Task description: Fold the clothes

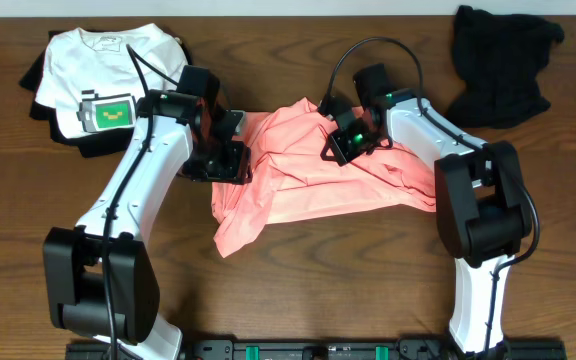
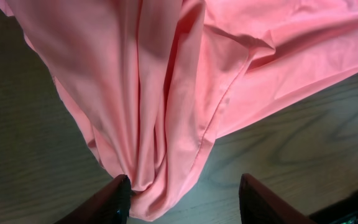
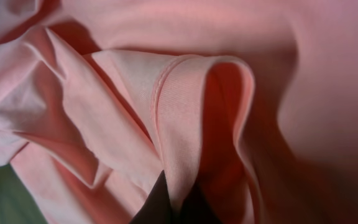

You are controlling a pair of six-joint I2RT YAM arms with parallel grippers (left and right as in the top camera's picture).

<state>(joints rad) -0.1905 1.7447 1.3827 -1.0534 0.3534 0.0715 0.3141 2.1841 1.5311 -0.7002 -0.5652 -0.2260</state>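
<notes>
The salmon-pink T-shirt lies crumpled in the middle of the table, its print hidden. My left gripper is at the shirt's left edge. In the left wrist view it stands open, and the pink cloth lies on the table below the fingers. My right gripper is at the shirt's upper right part. In the right wrist view it is shut on a hemmed fold of the pink shirt, which fills the view.
A white T-shirt with a green-and-white print lies at the back left on dark clothes. A black garment is bunched at the back right. Bare wooden table shows in front of the shirt.
</notes>
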